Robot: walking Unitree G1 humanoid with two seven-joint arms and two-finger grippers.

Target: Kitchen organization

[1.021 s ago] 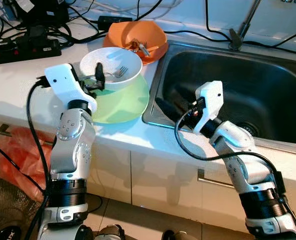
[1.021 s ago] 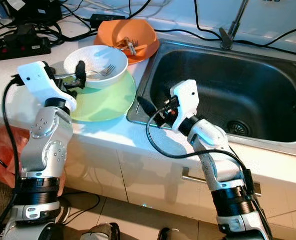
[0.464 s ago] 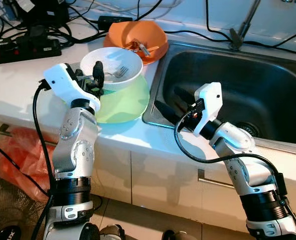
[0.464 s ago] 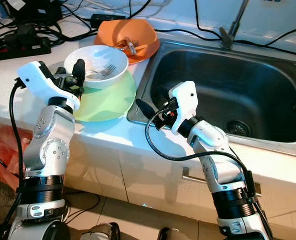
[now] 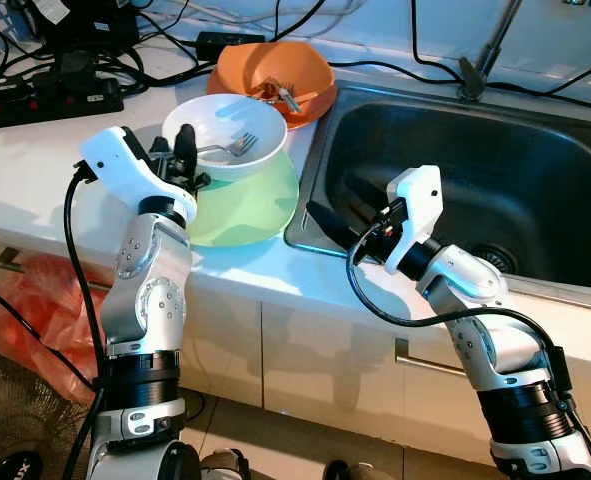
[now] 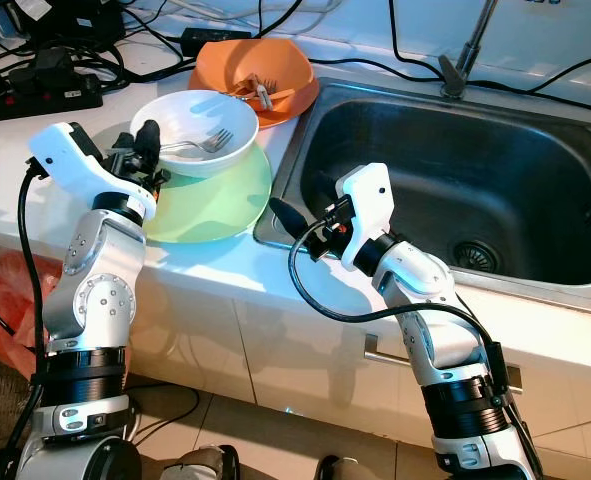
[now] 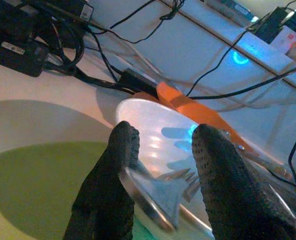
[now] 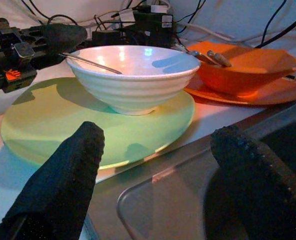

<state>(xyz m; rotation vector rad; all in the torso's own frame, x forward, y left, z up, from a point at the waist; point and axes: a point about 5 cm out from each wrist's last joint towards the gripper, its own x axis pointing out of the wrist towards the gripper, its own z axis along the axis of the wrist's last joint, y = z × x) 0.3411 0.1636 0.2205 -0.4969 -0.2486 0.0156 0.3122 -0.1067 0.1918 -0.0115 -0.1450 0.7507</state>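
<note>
A white bowl [image 5: 237,128] sits on a light green plate [image 5: 250,205] on the counter, left of the sink. A metal fork [image 5: 230,148] lies in the bowl, its handle running over the near-left rim. My left gripper [image 5: 183,152] is at that rim, shut on the fork's handle; the left wrist view shows the fork [image 7: 163,187] between the two fingers. My right gripper [image 6: 300,200] hovers open over the sink's front-left corner, pointing at the plate, with nothing in it.
Behind the white bowl stands an orange bowl [image 5: 275,72] on an orange plate, with utensils inside. The steel sink [image 5: 475,170] and its faucet [image 5: 483,50] lie to the right. Power strips and cables [image 5: 45,85] crowd the back left. A red bag [image 5: 25,300] lies on the floor.
My left gripper has turned a little, staying at the bowl's near-left rim by the fork's handle. The right arm has hardly moved.
</note>
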